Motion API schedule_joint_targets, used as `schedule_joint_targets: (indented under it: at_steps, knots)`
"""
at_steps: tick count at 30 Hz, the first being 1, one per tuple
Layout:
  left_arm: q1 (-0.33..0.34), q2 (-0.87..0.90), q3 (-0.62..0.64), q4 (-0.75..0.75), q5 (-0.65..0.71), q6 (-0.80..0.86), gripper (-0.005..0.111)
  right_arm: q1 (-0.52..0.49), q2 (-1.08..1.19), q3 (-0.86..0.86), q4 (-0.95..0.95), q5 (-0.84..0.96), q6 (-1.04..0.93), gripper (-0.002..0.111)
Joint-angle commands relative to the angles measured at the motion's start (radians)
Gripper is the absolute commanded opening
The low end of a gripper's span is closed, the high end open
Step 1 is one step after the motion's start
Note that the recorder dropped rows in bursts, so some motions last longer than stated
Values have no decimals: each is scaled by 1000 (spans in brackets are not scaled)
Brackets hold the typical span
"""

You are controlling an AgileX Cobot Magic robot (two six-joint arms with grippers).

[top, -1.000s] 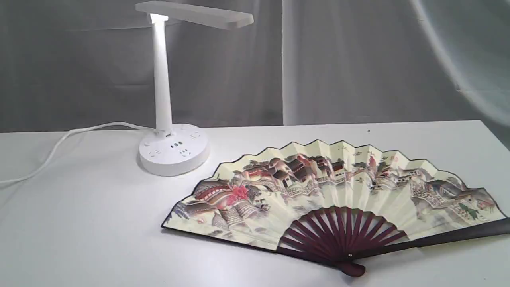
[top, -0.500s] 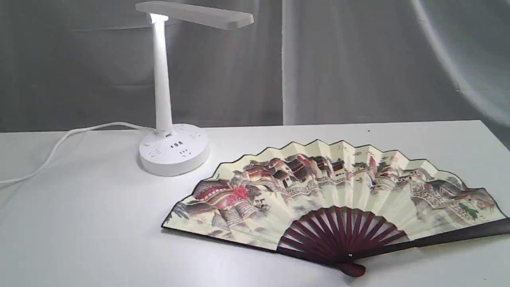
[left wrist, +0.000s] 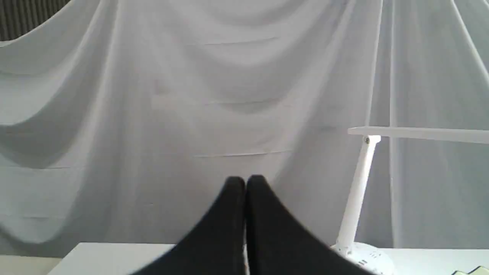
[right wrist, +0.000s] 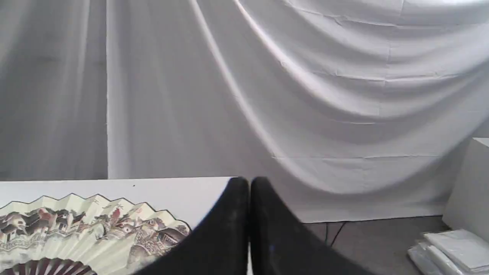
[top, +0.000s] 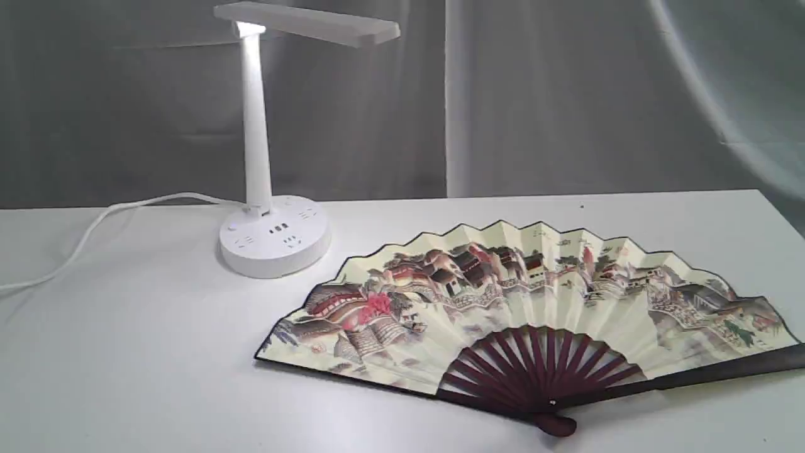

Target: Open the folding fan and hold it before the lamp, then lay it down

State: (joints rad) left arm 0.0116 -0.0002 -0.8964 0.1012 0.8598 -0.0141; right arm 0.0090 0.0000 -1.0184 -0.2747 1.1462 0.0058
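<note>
left gripper (left wrist: 245, 181) pinched closed and empty, held level, right gripper (right wrist: 249, 182) likewise, folding fan (top: 528, 296) spread flat on table (top: 126, 358)

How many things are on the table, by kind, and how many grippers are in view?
Fan: 1
Lamp: 1
Grippers: 2, the left gripper and the right gripper, both shut and holding nothing
Total: 4

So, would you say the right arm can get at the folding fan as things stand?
Probably yes: the folding fan lies open on the table, nothing over it, and the right gripper is shut and empty.
</note>
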Motion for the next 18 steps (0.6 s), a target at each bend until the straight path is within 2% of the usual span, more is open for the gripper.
schedule_joint_targets:
  at_steps: [1,10,18]
  knots:
    - [-2,0,63,-21,-107,-11,0,1,0,78,5,-91,24,0]
    - [-2,0,390,-64,-456,-11,0,1,0,394,97,-390,71,0]
    - [-2,0,681,-92,-649,-11,0,1,0,704,112,-723,77,0]
